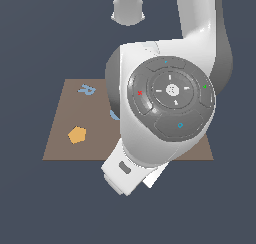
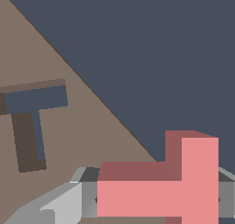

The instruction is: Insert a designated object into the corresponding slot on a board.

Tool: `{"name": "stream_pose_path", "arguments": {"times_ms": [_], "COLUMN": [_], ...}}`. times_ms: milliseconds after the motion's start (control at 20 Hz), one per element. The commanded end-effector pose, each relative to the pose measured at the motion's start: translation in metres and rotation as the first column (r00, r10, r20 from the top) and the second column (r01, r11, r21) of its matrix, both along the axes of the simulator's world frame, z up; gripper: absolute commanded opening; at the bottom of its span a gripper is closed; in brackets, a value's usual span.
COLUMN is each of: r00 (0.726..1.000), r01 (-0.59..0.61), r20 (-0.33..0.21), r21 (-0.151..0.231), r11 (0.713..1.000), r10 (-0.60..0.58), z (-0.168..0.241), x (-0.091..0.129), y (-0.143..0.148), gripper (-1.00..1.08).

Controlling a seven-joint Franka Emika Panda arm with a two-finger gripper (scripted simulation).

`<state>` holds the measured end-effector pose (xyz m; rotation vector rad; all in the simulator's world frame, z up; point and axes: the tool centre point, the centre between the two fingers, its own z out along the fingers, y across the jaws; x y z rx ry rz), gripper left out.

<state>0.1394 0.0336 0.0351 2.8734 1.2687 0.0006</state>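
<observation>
In the wrist view the pink T-shaped piece (image 2: pixel 183 191) sits between my grey fingers (image 2: pixel 69 204), held above the brown board (image 2: pixel 92 136). The gripper (image 2: pixel 158 202) is shut on it. The dark navy T-shaped slot (image 2: pixel 32 120) lies on the board, apart from the piece and off to one side of it. The board's edge runs diagonally close by the piece. In the exterior view the arm's large white body (image 1: pixel 165 113) covers the middle of the board (image 1: pixel 62 138); the piece and the slot are hidden there.
An orange pentagon (image 1: pixel 77 134) lies on the board at the exterior view's left. A small blue letter shape (image 1: pixel 87 90) lies near the board's far left corner. A sliver of blue disc (image 1: pixel 114 115) shows beside the arm. Dark floor surrounds the board.
</observation>
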Motion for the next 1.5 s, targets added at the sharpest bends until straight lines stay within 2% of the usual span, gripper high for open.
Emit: {"name": "stream_pose_path", "arguments": {"times_ms": [0, 150, 300, 450, 650, 800, 950, 1450], "r00": [0.994, 0.974, 0.938, 0.887, 0.797, 0.713, 0.617, 0.254], "r01": [-0.106, -0.228, -0.348, -0.462, -0.605, -0.701, -0.787, -0.967], "r20": [0.000, 0.000, 0.000, 0.000, 0.000, 0.000, -0.001, -0.002], "r21": [0.000, 0.000, -0.001, -0.001, -0.001, -0.001, -0.001, -0.001], "r11": [0.994, 0.974, 0.938, 0.887, 0.797, 0.713, 0.617, 0.254], "r10": [0.106, 0.228, 0.348, 0.462, 0.605, 0.701, 0.787, 0.967], "z": [0.001, 0.001, 0.002, 0.002, 0.003, 0.003, 0.003, 0.005], "x": [0.003, 0.004, 0.005, 0.005, 0.004, 0.002, -0.002, -0.018], "y": [0.006, 0.013, 0.020, 0.027, 0.037, 0.045, 0.052, 0.070], "gripper": [-1.00, -1.00, -1.00, -1.00, -1.00, -1.00, -1.00, -1.00]}}
